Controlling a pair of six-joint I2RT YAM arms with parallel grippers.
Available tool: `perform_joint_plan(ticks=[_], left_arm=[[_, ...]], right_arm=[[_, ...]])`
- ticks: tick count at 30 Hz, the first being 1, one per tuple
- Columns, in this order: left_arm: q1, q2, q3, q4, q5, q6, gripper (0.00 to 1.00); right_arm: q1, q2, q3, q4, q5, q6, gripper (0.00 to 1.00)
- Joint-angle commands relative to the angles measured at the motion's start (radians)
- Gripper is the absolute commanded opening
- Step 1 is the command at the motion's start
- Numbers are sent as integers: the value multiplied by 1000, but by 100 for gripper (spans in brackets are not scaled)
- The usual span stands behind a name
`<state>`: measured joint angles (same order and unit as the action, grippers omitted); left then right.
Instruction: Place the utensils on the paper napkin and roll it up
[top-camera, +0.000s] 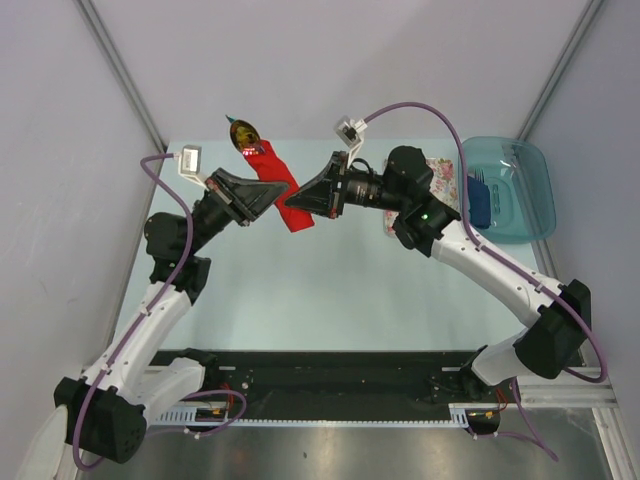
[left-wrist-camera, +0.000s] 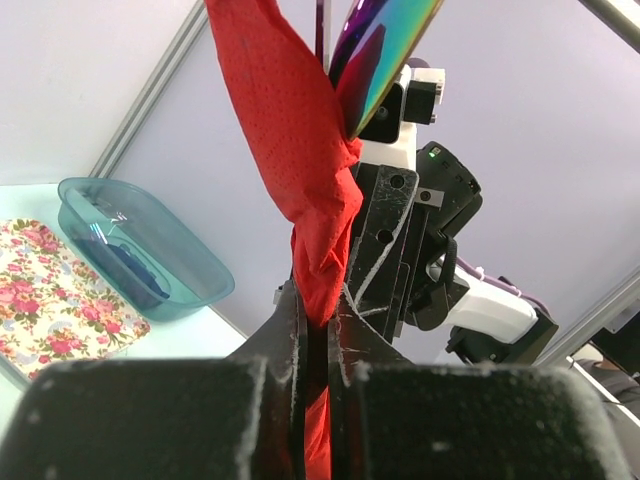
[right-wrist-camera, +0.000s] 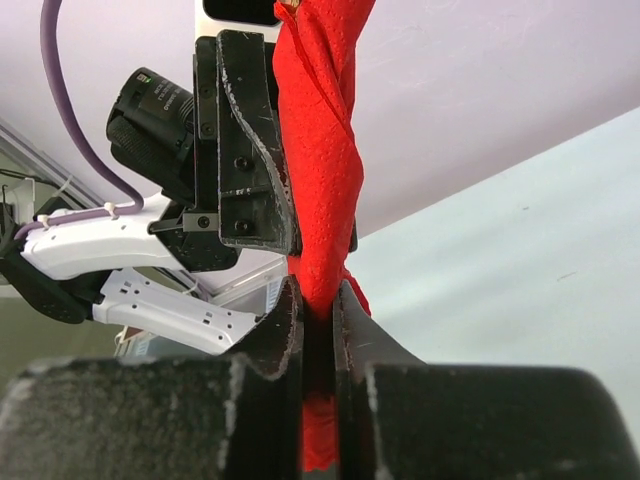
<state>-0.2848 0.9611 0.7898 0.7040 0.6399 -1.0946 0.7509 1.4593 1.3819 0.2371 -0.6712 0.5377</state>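
Note:
The red paper napkin is twisted into a roll and held in the air above the table. A gold spoon head sticks out of its far end; it also shows iridescent in the left wrist view. My left gripper is shut on the roll from the left, with red paper pinched between its jaws. My right gripper is shut on the roll's near end from the right, the red roll running up from its jaws. Another utensil also sticks out of the roll's far end, beside the spoon head.
A teal plastic tub with a blue object inside stands at the back right, also in the left wrist view. A white floral-print napkin lies beside it, partly under my right arm, and shows in the left wrist view.

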Motion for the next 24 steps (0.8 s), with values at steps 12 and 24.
perform_joint_plan(ticks=[12,24], left_arm=[[9,-76,-3,-151,64,205,75],[3,-140,-35,-429,145,524,89]], right_arm=[[-232,-56,10,-12,-161,120,0],[-1040,-73,34,-589,-435,-293,0]])
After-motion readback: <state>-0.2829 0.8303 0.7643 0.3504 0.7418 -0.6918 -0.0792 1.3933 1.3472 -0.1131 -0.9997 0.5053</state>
